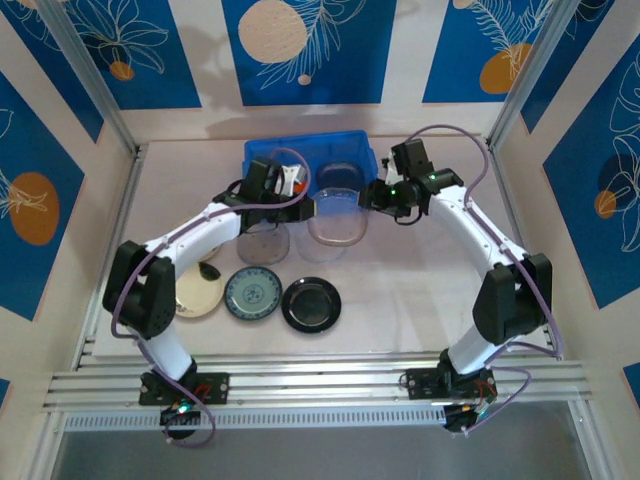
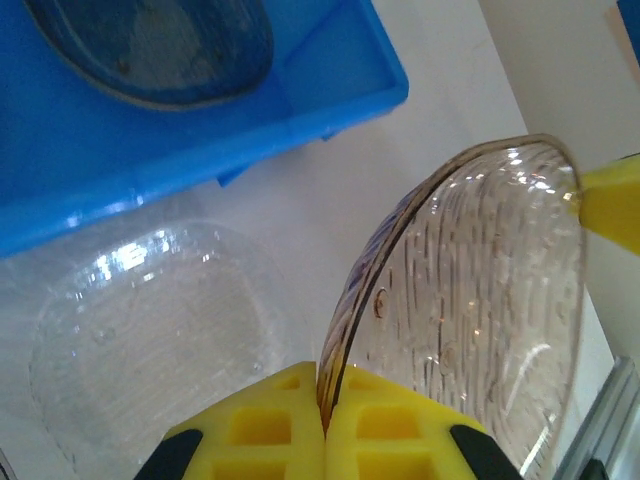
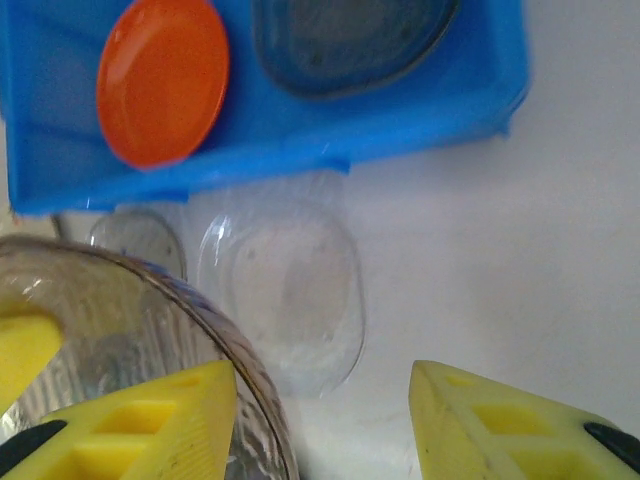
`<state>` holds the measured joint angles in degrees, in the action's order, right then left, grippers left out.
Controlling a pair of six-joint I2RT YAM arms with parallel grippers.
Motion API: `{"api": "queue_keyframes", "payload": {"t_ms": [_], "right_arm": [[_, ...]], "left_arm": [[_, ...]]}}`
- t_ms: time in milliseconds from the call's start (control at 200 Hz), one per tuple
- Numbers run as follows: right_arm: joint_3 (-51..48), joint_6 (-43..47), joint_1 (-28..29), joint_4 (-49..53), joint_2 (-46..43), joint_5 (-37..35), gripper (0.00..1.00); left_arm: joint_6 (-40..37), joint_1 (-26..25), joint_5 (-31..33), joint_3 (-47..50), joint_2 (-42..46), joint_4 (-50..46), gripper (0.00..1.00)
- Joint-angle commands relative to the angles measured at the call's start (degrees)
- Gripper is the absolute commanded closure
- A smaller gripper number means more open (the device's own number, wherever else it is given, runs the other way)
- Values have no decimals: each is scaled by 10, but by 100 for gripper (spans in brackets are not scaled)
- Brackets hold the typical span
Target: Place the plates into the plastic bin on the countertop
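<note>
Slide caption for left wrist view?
Left gripper shut on the rim of a ribbed clear plate; blue bin and oval clear dish beyond.

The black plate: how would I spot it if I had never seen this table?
Find the bright-blue bin at the back of the countertop, then look toward the near edge, where three plates lie in a row. The black plate is the rightmost, glossy and dark beside the teal-patterned plate and cream plate.

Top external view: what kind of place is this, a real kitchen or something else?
Probably a robot test booth, not a real kitchen: metal rails frame a pale countertop, printed blue wall panels enclose it, and two robot arms are bolted at its near edge.
</note>
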<state>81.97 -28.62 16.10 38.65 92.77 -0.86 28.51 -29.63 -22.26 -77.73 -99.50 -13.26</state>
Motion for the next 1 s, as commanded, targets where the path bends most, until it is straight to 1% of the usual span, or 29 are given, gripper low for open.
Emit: {"api": "queue_keyframes", "payload": {"t_ms": [0, 80, 165, 300, 435, 635, 810, 995], "right_arm": [[43, 2, -21, -5, 32, -41, 50], [74, 7, -31, 1, 63, -56, 50], [99, 12, -38, 1, 98, -54, 49], [125, 9, -46, -18, 148, -36, 49], [155, 6, -48, -29, 197, -24, 51], [197, -2, -51, -24, 262, -15, 53], [199, -13, -50, -32, 284, 1, 61], [184, -6, -45, -32, 269, -1, 64]], "left_arm": [[-7, 10, 19, -57, -23, -27, 100], [-11, 16, 28, -91, -38, -43, 100], [-7, 23, 31, -119, -54, -48, 100], [7, 36, 30, -156, -82, -39, 100], [15, 47, 24, -195, -112, -35, 100], [27, 64, 14, -232, -153, -28, 100], [51, 73, -2, -243, -189, 0, 100], [54, 75, -7, -253, -206, 4, 100]]}}
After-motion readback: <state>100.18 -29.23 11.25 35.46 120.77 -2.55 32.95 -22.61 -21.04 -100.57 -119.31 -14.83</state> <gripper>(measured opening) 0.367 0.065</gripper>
